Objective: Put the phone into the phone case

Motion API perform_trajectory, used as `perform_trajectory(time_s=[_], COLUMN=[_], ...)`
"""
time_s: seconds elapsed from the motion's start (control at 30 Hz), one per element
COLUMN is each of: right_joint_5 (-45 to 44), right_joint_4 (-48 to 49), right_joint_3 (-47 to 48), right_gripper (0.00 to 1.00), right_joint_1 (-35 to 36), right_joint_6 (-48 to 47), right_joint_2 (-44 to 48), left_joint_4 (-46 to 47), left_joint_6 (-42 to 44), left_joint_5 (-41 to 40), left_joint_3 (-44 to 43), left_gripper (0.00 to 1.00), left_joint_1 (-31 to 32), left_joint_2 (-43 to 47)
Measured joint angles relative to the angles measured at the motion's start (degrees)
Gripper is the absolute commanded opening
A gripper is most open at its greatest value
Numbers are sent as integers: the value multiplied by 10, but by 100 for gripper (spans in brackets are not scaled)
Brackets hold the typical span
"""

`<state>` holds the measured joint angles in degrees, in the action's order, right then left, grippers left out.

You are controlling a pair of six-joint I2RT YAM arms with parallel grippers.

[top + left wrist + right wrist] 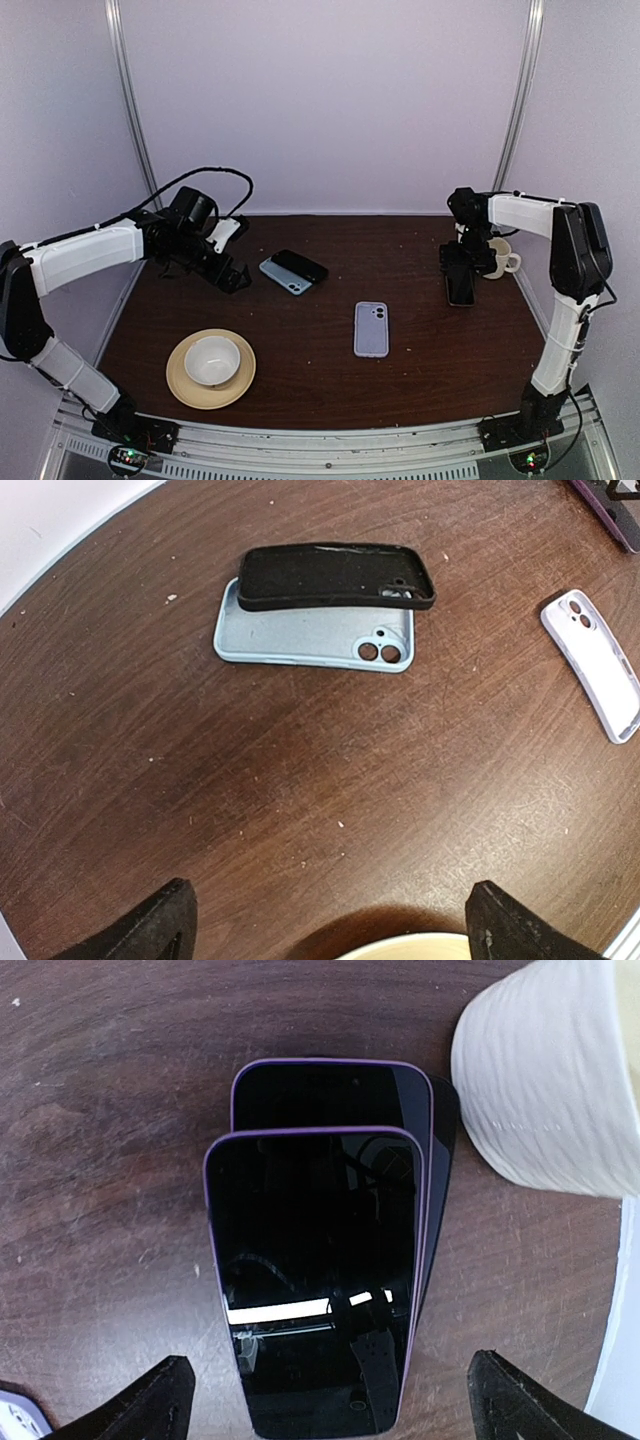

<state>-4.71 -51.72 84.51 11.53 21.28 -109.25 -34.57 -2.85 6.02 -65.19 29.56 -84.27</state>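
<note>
Hovering over the phone (460, 290), the right gripper (330, 1410) points down, fingers apart.

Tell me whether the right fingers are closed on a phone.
No: in the right wrist view the right fingers stand wide apart, each with a clear gap to the stacked phones between them.

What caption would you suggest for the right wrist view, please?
Open jaws above two stacked purple-rimmed phones beside a white cup on a brown table.

Left arm (85, 250) and right arm (525, 212) reach forward, jaws apart.
</note>
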Motion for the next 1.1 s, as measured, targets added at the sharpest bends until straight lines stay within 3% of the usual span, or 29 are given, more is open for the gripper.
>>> perform_trajectory(time_s=[0.33, 0.67, 1.0, 1.1], right_joint_5=[6, 18, 30, 32], right_joint_4=[-14, -12, -10, -10], right_joint_3=[54, 65, 64, 64], right_gripper=[99, 81, 80, 88], right_joint_1=[-15, -19, -20, -20], right_joint_6=[-34, -44, -45, -46], right_joint_2=[-82, -102, -104, -104], left_joint_4=[0, 0, 0, 0], left_joint_6=[1, 1, 1, 1], left_joint_5=[0, 0, 1, 1], left_joint_3=[0, 0, 0, 0], left_gripper=[98, 97, 97, 98], left_joint_1=[0, 0, 0, 0], left_joint_2=[-6, -8, -9, -9])
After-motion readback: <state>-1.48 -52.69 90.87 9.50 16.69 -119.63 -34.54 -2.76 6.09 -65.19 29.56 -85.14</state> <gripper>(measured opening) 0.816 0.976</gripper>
